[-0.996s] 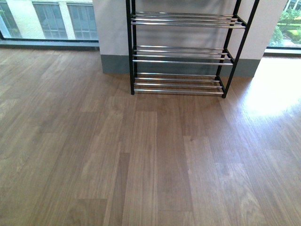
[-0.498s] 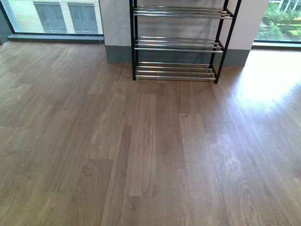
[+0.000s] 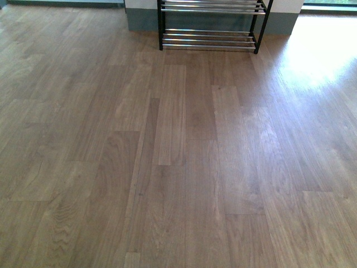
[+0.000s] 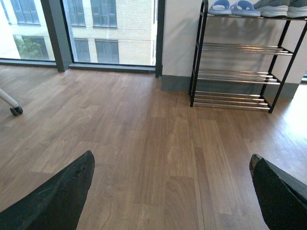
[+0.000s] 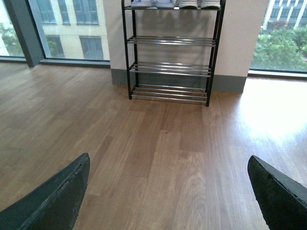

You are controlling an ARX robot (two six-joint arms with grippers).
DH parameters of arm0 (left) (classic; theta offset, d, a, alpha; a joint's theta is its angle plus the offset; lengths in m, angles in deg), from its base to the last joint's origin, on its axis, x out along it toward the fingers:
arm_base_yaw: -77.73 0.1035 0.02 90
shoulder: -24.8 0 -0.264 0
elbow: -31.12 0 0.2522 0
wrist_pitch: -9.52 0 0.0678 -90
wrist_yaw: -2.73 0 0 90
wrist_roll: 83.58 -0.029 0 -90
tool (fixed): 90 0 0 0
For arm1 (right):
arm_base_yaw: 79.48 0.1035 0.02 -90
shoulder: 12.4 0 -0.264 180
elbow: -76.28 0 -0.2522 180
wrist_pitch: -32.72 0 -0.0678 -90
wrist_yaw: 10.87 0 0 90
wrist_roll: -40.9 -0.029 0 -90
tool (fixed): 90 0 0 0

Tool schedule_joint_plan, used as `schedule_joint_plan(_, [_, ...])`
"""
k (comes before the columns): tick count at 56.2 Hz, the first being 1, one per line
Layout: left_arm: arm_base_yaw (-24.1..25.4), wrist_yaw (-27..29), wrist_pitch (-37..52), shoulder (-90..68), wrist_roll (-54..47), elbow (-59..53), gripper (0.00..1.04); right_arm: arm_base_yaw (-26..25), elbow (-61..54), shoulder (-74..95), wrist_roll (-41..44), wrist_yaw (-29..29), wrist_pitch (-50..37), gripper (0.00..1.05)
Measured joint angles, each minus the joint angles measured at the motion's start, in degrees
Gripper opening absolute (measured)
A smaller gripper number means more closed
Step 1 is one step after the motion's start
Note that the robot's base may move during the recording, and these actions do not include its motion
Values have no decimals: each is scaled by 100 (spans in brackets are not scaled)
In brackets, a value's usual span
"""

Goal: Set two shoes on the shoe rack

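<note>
Shoe rack [image 3: 211, 25] farther up-frame than before, bars crosswise; both pincers [image 4: 172, 191] [image 5: 168, 191] released, empty.

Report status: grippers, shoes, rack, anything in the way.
Left gripper open, empty. Right gripper open, empty. Blue slides and grey sneakers sit on the shoe rack top tier; lower tiers bare. Wood floor to the rack unobstructed.

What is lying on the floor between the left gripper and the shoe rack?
Nothing: in the left wrist view only bare wooden floor stretches between the open left gripper and the shoe rack. The front view shows that stretch bare too.
</note>
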Motion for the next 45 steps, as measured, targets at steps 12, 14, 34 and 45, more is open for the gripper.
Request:
schedule_joint_plan(12, [0, 0, 0, 0, 0, 0, 95, 0, 0, 2, 0, 0, 0, 95])
schedule_joint_plan(14, [0, 0, 0, 0, 0, 0, 95, 0, 0, 2, 0, 0, 0, 95])
schedule_joint_plan(34, [0, 0, 0, 0, 0, 0, 95, 0, 0, 2, 0, 0, 0, 95])
schedule_joint_plan(45, [0, 0, 0, 0, 0, 0, 95, 0, 0, 0, 0, 0, 0, 95])
